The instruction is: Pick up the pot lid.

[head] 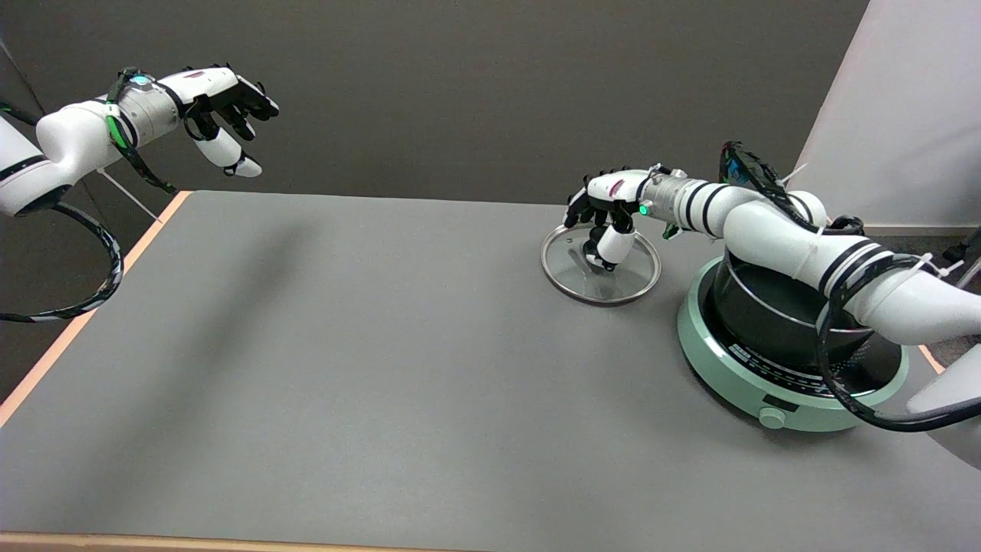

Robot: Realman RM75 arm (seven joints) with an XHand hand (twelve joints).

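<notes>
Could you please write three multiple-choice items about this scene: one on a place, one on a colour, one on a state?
1. Where does the round glass pot lid lie?
A. on the grey table, left of the cooker
B. on the pot
C. at the table's left edge

2. What colour is the round cooker base under the black pot?
A. red
B. pale green
C. yellow

3. What is the right hand doing?
A. hanging far from the lid
B. reaching down at the lid's centre
C. resting on the cooker knob

Answers: 1 A, the lid is flat on the table beside the cooker; 2 B, the base is mint-coloured; 3 B, its fingers reach down over the lid's middle.
</notes>
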